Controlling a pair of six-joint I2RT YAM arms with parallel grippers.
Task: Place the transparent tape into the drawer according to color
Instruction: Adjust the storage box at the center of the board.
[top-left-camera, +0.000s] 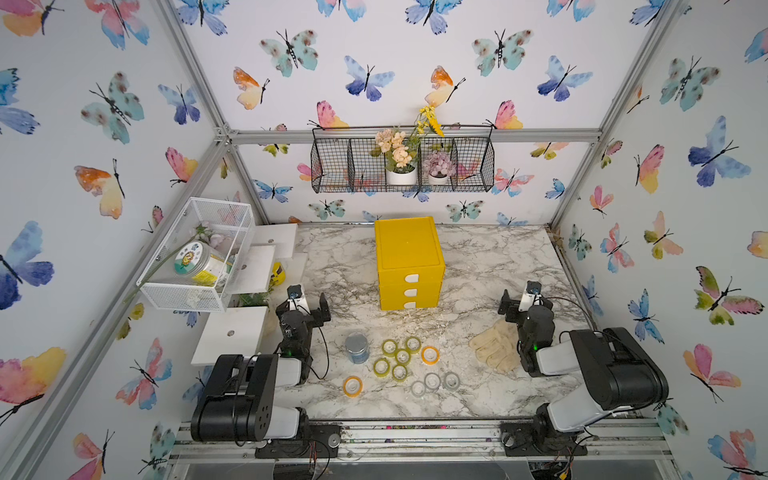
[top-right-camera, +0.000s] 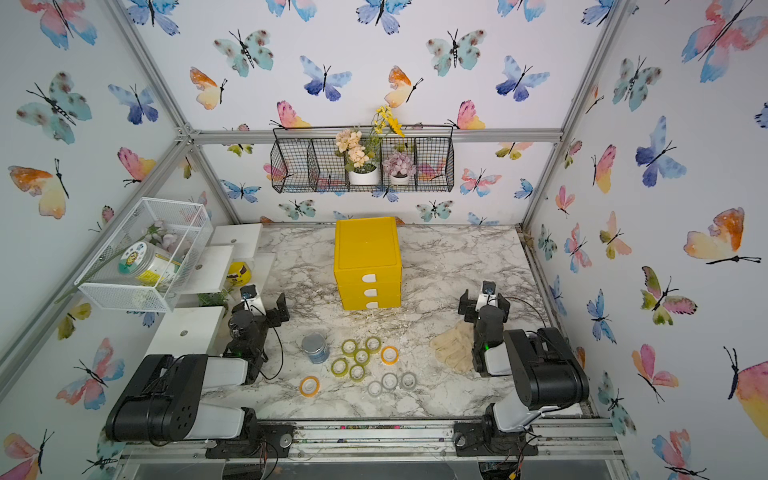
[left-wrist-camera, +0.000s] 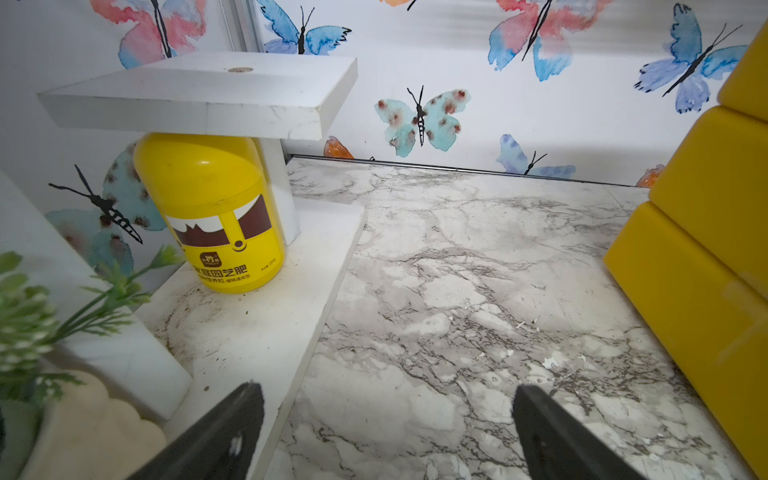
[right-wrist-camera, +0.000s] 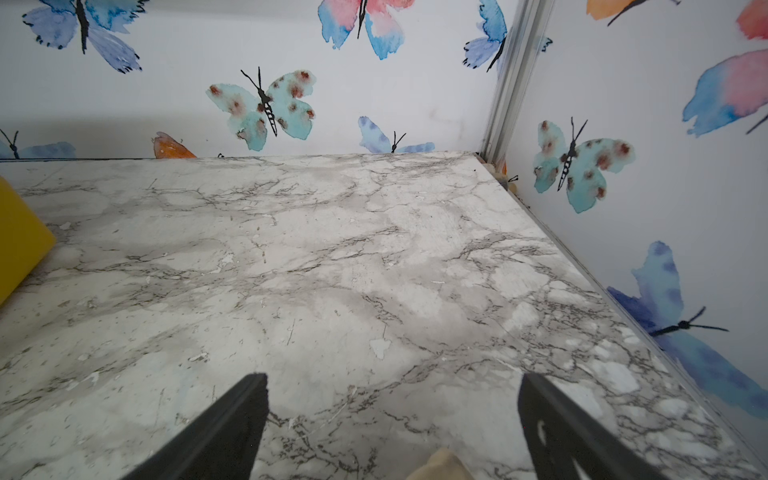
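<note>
The tape rolls (top-left-camera: 402, 356) lie in front of the yellow cabinet (top-left-camera: 409, 249), whose three drawers (top-left-camera: 399, 291) are shut, so nothing is sorted yet. The left gripper (left-wrist-camera: 386, 392) and right gripper (right-wrist-camera: 392, 378) sit on each side of the cabinet, both spread wide and empty.

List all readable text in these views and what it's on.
"家庭园艺肥": on the yellow bottle under the white shelf; the first character is partly turned away.
Smaller print below it and the brown logo: too blurred to read.
Label on the jar in the white mesh basket: too small to read.
No other text visible.
</note>
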